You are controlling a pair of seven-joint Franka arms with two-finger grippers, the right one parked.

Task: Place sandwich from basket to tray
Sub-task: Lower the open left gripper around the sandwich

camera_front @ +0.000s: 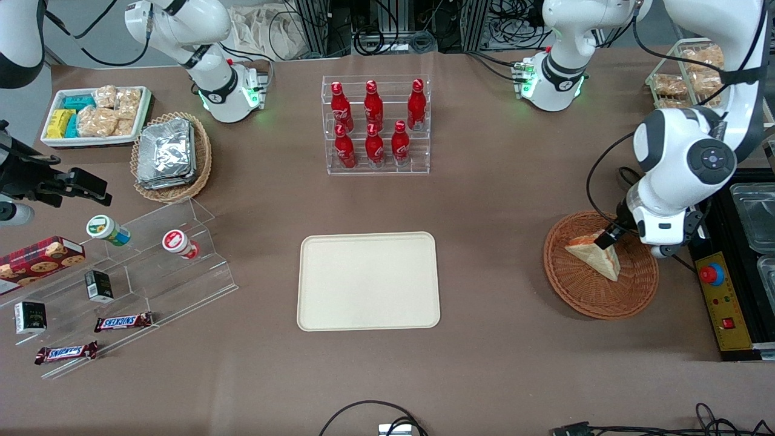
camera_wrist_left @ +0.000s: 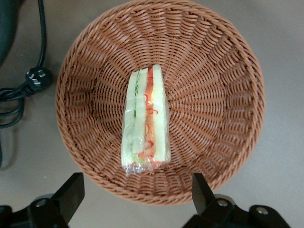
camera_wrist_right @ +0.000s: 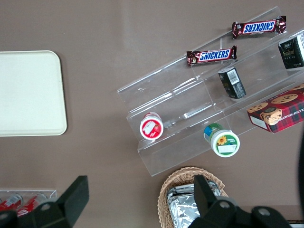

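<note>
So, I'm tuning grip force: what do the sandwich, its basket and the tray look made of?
The sandwich looks like soft white bread in glossy clear film that crinkles at the end. The basket appears to be woven wicker, reddish-brown and matte. The tray looks like smooth cream plastic with a moulded low rim, though that is a guess. The claw hangs open above the basket.

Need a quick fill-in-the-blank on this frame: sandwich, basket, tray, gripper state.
1. The sandwich lies in the ____.
2. The gripper hovers above the basket with its jaws ____.
3. The tray holds ____ items.
4. The rack nearer the arm bases than the tray holds ____ red bottles.

Missing words: basket; open; no; six
</note>
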